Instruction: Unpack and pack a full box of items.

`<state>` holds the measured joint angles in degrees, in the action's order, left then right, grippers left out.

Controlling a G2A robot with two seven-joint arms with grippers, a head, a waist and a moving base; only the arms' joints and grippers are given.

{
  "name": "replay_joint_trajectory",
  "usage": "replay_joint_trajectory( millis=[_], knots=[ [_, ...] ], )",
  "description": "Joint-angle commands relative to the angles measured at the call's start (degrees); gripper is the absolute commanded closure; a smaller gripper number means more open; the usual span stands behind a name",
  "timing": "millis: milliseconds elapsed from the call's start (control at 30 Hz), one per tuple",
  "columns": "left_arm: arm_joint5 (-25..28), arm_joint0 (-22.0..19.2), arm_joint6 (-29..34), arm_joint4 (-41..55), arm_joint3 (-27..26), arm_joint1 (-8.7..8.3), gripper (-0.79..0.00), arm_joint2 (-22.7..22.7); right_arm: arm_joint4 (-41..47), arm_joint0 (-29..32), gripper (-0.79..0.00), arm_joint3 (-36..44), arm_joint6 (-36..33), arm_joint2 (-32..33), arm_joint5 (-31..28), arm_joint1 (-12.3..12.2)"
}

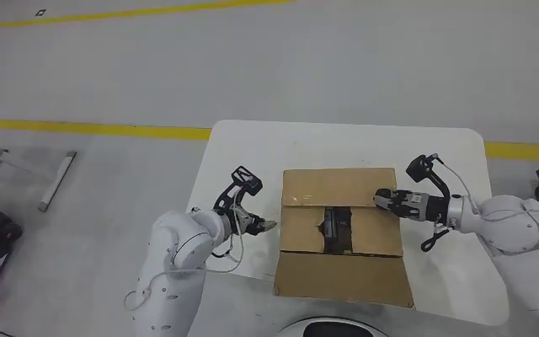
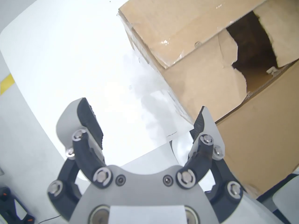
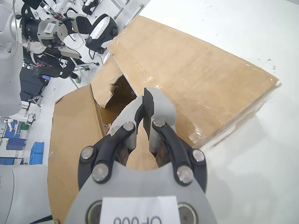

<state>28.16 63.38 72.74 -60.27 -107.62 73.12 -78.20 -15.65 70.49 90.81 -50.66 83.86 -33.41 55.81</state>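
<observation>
Box [image 1: 337, 187] upright, long axis left-right, near flap [image 1: 344, 282] folded out. Left hand [image 2: 143, 108] open at its left; right hand [image 3: 145, 99] closed over its top.

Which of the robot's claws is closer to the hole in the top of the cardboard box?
Right. The right gripper hangs over the box, beside its hole; the left gripper sits off the box, over the table.

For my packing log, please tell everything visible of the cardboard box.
The cardboard box is brown, with glossy tape remains and torn flap edges. It stands on the white table. Its far flap lies closed, its near flap is folded outward, and a dark gap shows between the side flaps. The shut right gripper is at one side flap's edge; the open left gripper is beside it, apart.
</observation>
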Motion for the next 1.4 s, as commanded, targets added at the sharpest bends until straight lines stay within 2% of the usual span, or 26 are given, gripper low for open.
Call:
replay_joint_trajectory(
  millis=[0,200,433,1000,1200,1367],
  knots=[
    [2.42,1.44,-0.38,-0.70,-0.97,-0.52,-0.785,-1.59,0.04,0.22,0.000,-0.01,0.22,-0.11,0.39,-0.05],
    [10.01,7.53,-6.61,-7.43,-2.73,-3.44,-0.785,-1.83,0.00,0.48,0.000,0.18,0.76,-0.67,0.99,-0.20],
    [13.37,11.62,-9.98,-10.40,-3.12,-6.86,-0.785,1.62,0.39,0.46,0.000,0.19,1.32,-1.25,1.06,-0.36],
    [14.99,13.76,-11.60,-6.19,-9.38,-10.80,-0.785,7.23,2.79,1.63,0.000,-0.42,2.87,-0.84,-0.74,-0.95],
    [14.43,12.66,-11.04,-4.98,-11.13,-11.88,-0.785,10.17,3.32,1.41,0.000,-0.91,2.81,-1.25,-1.52,-1.10],
    [13.35,10.47,-11.46,-3.57,-11.48,-11.95,-0.785,12.17,3.52,0.77,0.000,-1.15,2.67,-1.59,-1.70,-1.23]
  ],
)
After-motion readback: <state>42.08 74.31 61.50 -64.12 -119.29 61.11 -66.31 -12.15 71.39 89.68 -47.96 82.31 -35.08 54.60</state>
